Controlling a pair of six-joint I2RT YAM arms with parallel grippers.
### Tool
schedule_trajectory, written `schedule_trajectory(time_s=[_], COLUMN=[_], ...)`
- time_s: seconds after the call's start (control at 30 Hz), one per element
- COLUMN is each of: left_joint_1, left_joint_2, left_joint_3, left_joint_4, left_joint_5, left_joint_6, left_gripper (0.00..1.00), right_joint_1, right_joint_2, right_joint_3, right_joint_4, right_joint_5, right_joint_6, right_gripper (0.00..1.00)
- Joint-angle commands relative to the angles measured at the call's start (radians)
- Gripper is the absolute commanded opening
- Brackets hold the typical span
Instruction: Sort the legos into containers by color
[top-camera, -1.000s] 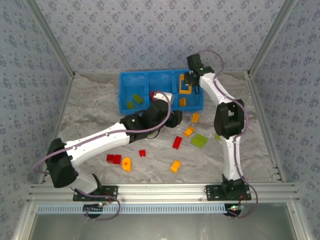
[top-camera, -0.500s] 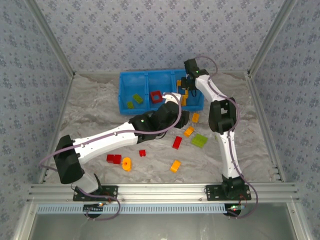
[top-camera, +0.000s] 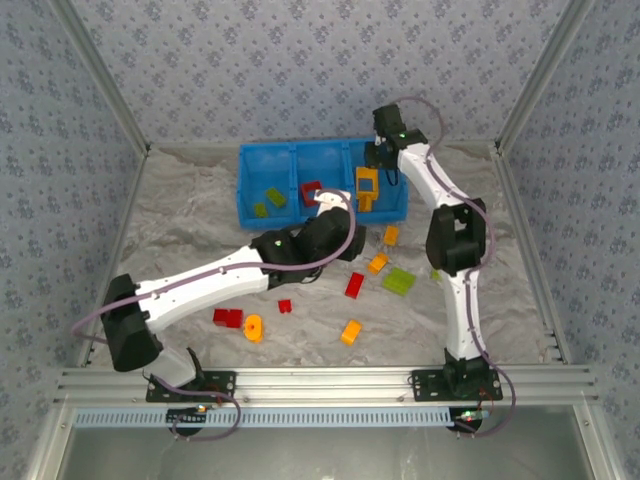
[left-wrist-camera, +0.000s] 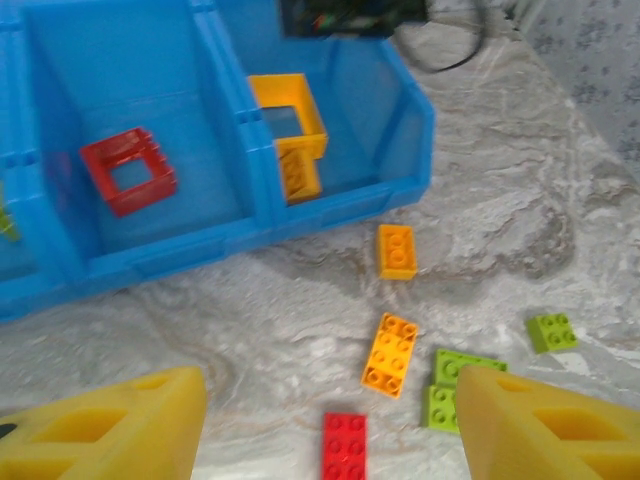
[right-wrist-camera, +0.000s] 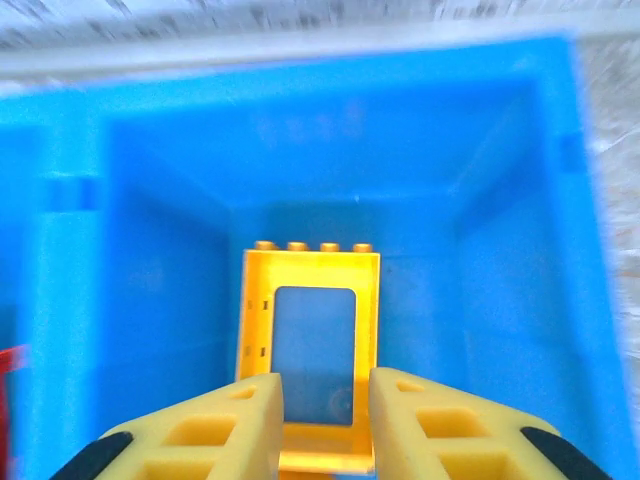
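Note:
The blue bin (top-camera: 255, 180) stands at the back of the table. Its right compartment holds a yellow open frame (right-wrist-camera: 310, 330) and an orange brick (left-wrist-camera: 300, 172). A red frame (left-wrist-camera: 128, 170) lies in the middle one, and green bricks (top-camera: 274, 197) in the left one. My right gripper (right-wrist-camera: 325, 390) hangs open over the right compartment, its fingers apart just above the frame's near edge. My left gripper (left-wrist-camera: 328, 395) is open and empty over the table, above a red brick (left-wrist-camera: 344, 445), an orange brick (left-wrist-camera: 391, 354) and a green plate (left-wrist-camera: 455, 385).
More loose bricks lie in front of the bin: orange ones (top-camera: 391, 235) (top-camera: 350, 332), a small green one (left-wrist-camera: 552, 331), red ones (top-camera: 227, 318) (top-camera: 285, 306) and an orange round piece (top-camera: 253, 328). Patterned walls and metal rails close in the table.
My right gripper has opened and let go of the yellow frame, which now lies in the right compartment. My left arm swung slightly right and back again in front of the bin.

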Motion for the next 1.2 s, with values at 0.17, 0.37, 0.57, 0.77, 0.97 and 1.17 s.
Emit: schedule_trajectory(time_s=[0.17,0.37,0.57,0.77,0.97,1.17], left_joint_1=[0.091,0.319,0.568,0.671,0.683,0.695], left_joint_2=[-0.206,-0.268,-0.241,-0.135,-0.04,-0.002], left_joint_3=[-0.152,-0.305,-0.457,-0.527,-0.549,-0.578], left_joint_4=[-0.293,-0.316,-0.212,-0.104,-0.007,0.034], left_joint_5=[-0.01,0.193,0.37,0.414,0.434,0.412], left_joint_6=[-0.228,-0.302,-0.354,-0.395,-0.426,-0.444], left_gripper=[0.67,0.69,0.71,0.72,0.71,0.56], right_joint_1=[0.131,0.385,0.713,0.929,0.957,0.954], right_joint_2=[-0.604,-0.99,-1.169,-1.184,-1.165,-1.135], right_joint_3=[-0.506,-0.925,-1.223,-1.355,-1.361,-1.322], right_joint_4=[0.294,0.425,0.481,0.538,0.555,0.527], right_joint_5=[0.054,0.048,0.009,0.08,0.123,0.123], right_joint_6=[-0.035,-0.02,0.043,0.122,0.142,0.122], right_gripper=[0.36,0.48,0.6,0.66,0.67,0.67])
